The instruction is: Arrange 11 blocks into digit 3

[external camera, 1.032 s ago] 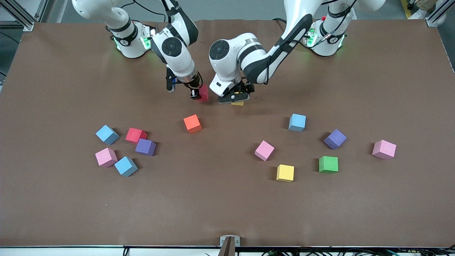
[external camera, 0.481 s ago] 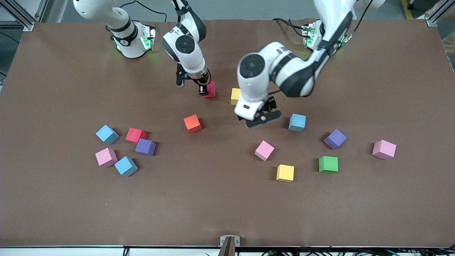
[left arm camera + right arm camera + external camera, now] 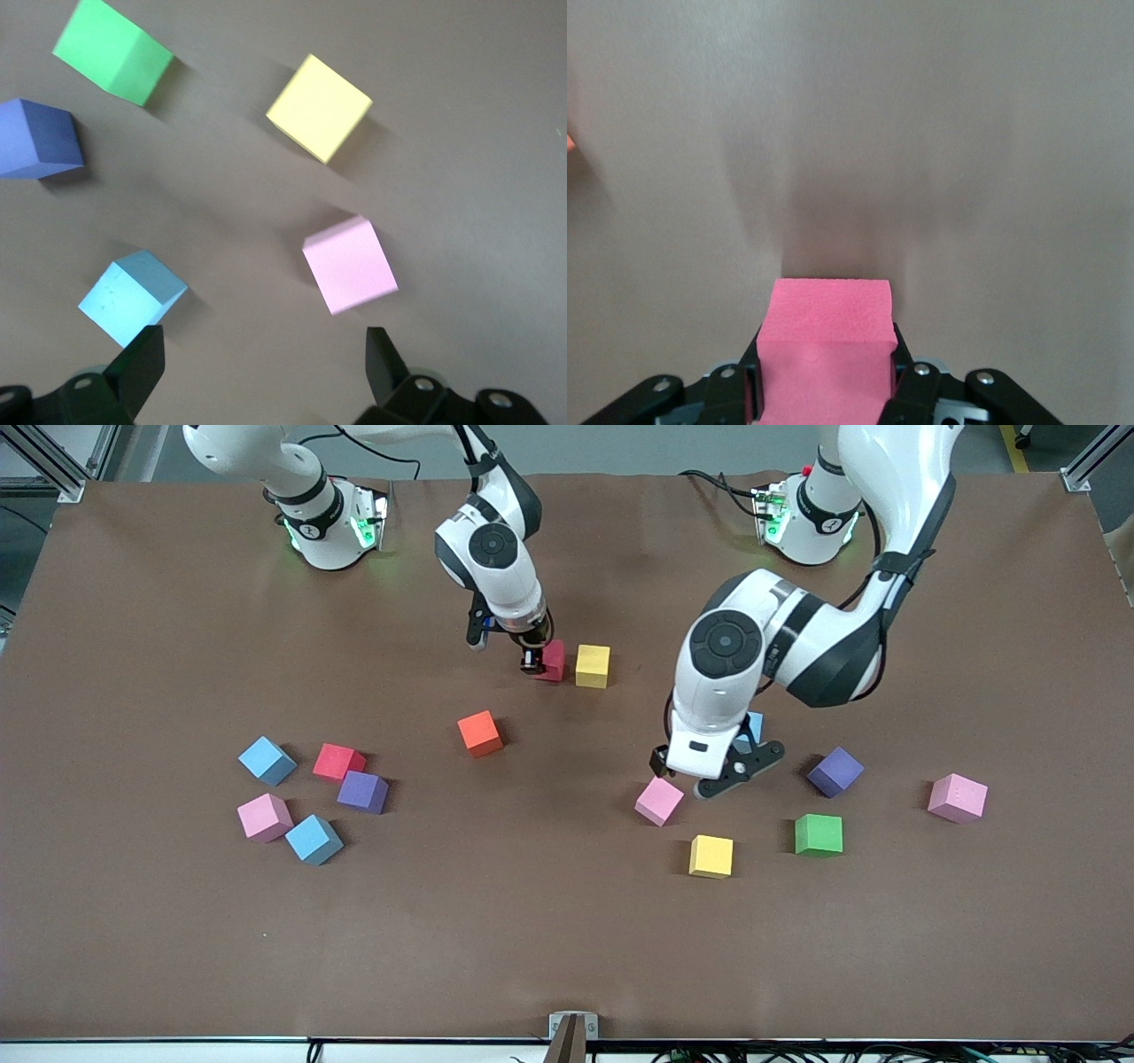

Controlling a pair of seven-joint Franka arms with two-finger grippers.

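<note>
My right gripper (image 3: 534,661) is shut on a red block (image 3: 554,660), low over the table right beside a yellow block (image 3: 593,666). The right wrist view shows the red block (image 3: 826,341) clamped between the fingers. My left gripper (image 3: 709,775) hangs open and holds nothing, over the table between a pink block (image 3: 659,800) and a light blue block (image 3: 753,724) that the arm partly hides. In the left wrist view the open left gripper (image 3: 263,372) frames bare table, with the light blue block (image 3: 133,297) and the pink block (image 3: 350,264) just ahead. No digit 3 is in view.
Loose blocks: orange (image 3: 480,733), yellow (image 3: 711,856), green (image 3: 819,834), purple (image 3: 835,771), and pink (image 3: 958,797). A cluster toward the right arm's end: light blue (image 3: 267,760), red (image 3: 338,762), purple (image 3: 362,792), pink (image 3: 264,817), light blue (image 3: 314,839).
My left gripper left the yellow block on the table and swung toward the front camera, over the pink and light blue blocks. My right gripper carried the red block up beside the yellow one.
</note>
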